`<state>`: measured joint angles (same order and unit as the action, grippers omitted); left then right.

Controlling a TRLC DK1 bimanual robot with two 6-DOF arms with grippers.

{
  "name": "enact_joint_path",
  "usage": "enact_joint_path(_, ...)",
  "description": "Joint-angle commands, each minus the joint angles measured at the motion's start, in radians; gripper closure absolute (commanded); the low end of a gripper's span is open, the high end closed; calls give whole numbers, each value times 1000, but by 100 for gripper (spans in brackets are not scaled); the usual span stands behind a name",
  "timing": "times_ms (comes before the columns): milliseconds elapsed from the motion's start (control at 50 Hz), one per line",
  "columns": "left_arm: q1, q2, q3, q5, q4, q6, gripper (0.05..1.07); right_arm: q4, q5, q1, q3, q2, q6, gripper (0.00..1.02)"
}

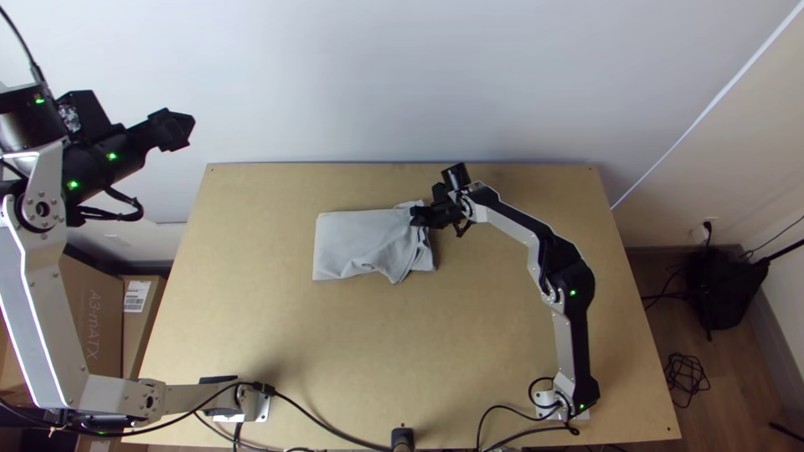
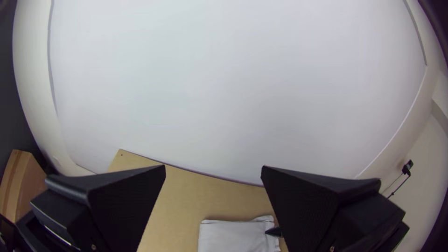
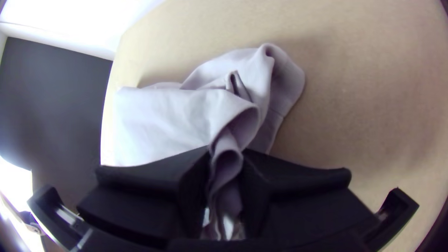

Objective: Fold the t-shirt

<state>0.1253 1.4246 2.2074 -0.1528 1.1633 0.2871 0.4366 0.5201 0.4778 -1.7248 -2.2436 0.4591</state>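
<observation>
"Top view first: where did we find the t-shirt (image 1: 347, 238)?"

"We saw it on the far half of the table (image 1: 335, 360), a little left of the middle, folded into a rough rectangle. Its left part lay fairly flat and its right part was bunched"

"And what was our right gripper (image 1: 421, 218) doing?"

"It was closed on a gathered fold at the cloth's far right part; in the right wrist view we saw the fabric pinched between its fingers"

"Our left gripper (image 1: 180, 130)?"

"We saw it near the table's far left corner, open, fingers wide apart"
</observation>
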Motion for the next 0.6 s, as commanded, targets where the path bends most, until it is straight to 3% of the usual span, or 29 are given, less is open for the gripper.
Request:
enact_joint_path(0, 31, -32, -14, -1, 19, -16, 9, 8, -3, -22, -61, -71, -2, 100)
enact_joint_path(300, 82, -81, -37, -2, 44, -39, 9, 10, -12, -202, -88, -59, 18, 100)
enact_joint_path(580, 102, -99, -66, -2, 42, -45, 9, 11, -14, -484, -58, 7, 13, 100)
